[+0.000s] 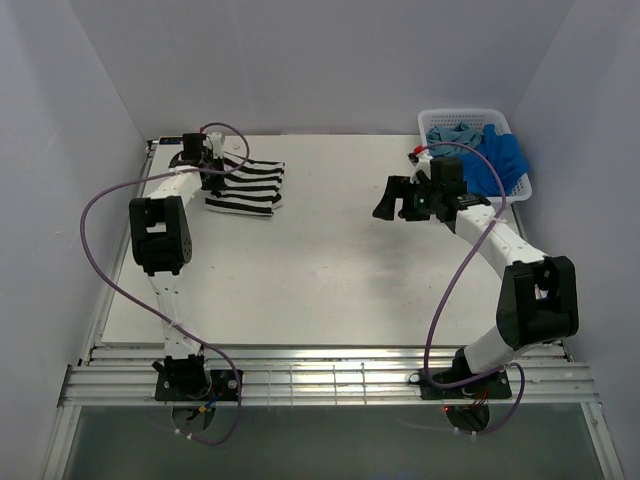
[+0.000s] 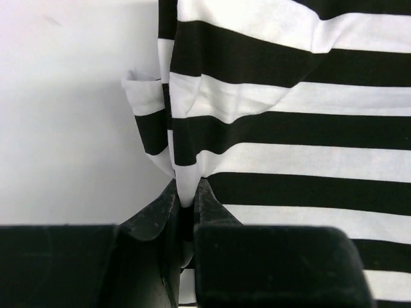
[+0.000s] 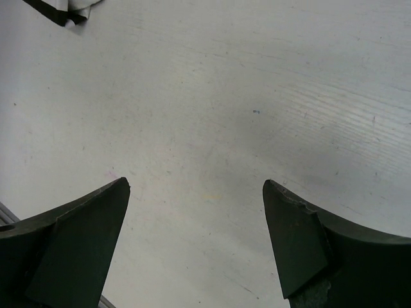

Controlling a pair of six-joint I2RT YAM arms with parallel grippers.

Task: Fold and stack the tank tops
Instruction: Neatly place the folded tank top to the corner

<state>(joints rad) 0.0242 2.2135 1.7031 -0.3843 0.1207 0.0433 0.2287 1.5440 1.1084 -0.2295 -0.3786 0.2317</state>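
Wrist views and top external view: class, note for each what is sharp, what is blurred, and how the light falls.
Left wrist view: the striped tank top is sharp, while the left gripper pinching its edge blurs toward the bottom. Right wrist view: the open right gripper is soft-edged, with faint shade on the table ahead of it. Top external view: even light, no glare.

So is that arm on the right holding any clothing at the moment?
No, the right end effector is wide open, with only bare table showing in the gap.
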